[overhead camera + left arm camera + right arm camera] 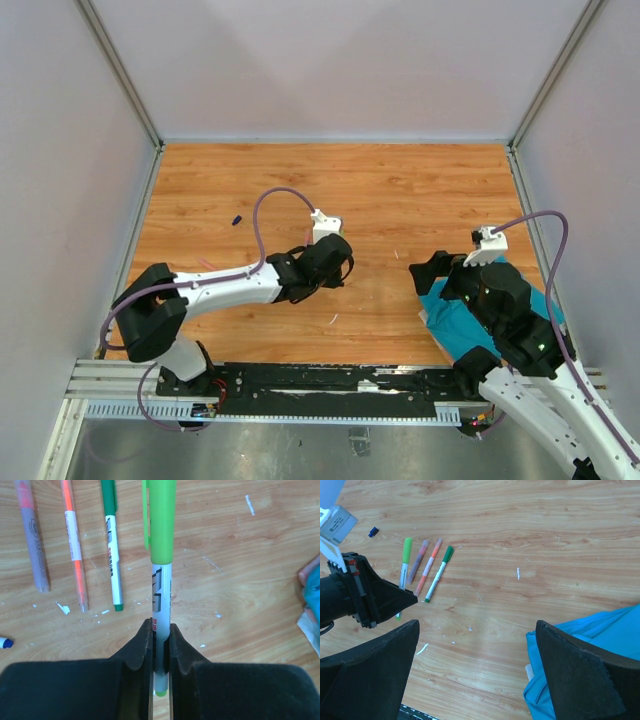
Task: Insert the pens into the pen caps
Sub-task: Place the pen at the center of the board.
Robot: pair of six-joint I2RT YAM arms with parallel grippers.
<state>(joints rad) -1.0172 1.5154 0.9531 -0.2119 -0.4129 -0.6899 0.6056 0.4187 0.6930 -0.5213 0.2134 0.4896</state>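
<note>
left gripper [160, 626] pinches light-green pen [162, 582] by tail

Room in the middle and far; clutter centre-left and near right.
The far half of the worktop [400, 180] is left bare save for a small dark cap [237, 219] at the far left. Three pens [428, 566] are laid in a row just beside the left end effector [160, 627], clamped on a light green pen [162, 525]. A bare strip is left between it and the right end effector [477, 625]; the near right is covered by a teal cloth [600, 640].

Wooden table [400, 190] with pens [428, 566], teal cloth [600, 635]
</note>
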